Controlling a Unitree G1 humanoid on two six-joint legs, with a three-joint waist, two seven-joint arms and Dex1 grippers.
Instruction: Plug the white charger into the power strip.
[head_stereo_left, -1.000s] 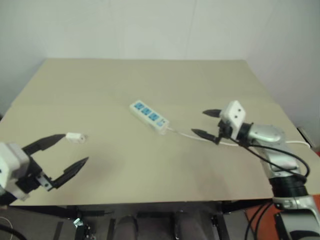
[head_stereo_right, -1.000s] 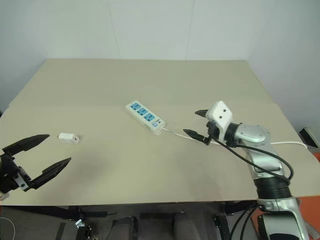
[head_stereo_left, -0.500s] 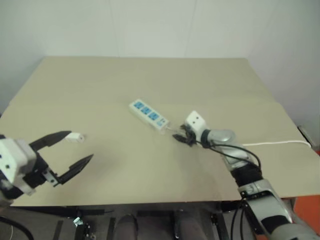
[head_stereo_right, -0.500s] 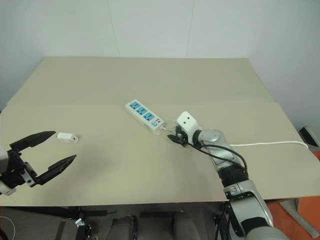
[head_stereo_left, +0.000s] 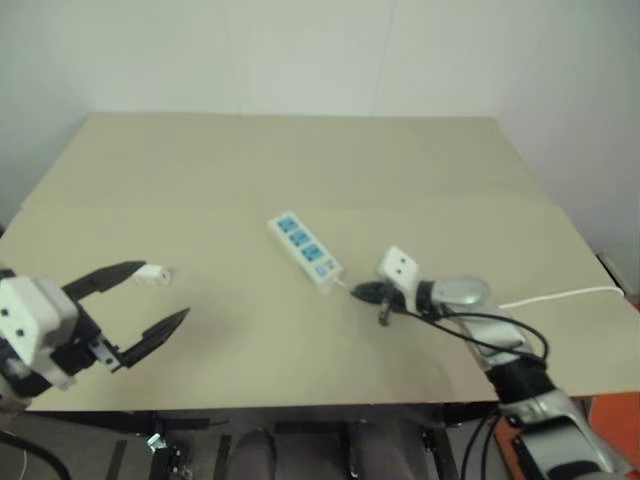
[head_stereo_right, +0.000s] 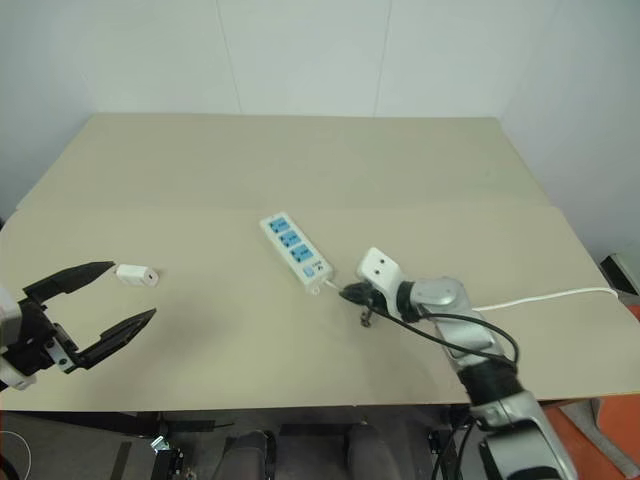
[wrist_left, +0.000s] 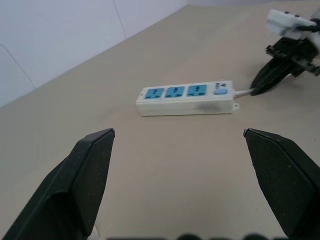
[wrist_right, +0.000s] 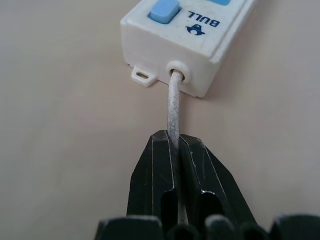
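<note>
The right gripper (wrist_right: 176, 145) has dropped and clamped its jaws on the power strip's (head_stereo_right: 297, 251) cord (wrist_right: 173, 107); the white charger (head_stereo_right: 136, 274) lies nearer the left gripper (head_stereo_right: 100, 304), whose jaws stand apart.

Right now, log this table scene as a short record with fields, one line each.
surface: beige table
power strip: long white bar with three blue sockets, flat on the table, sockets empty
cord: thin white cord, pinched in the right pincer close to the strip's switch end
charger: small white boxy plug adapter, lying apart
left pincer: open, empty
</note>
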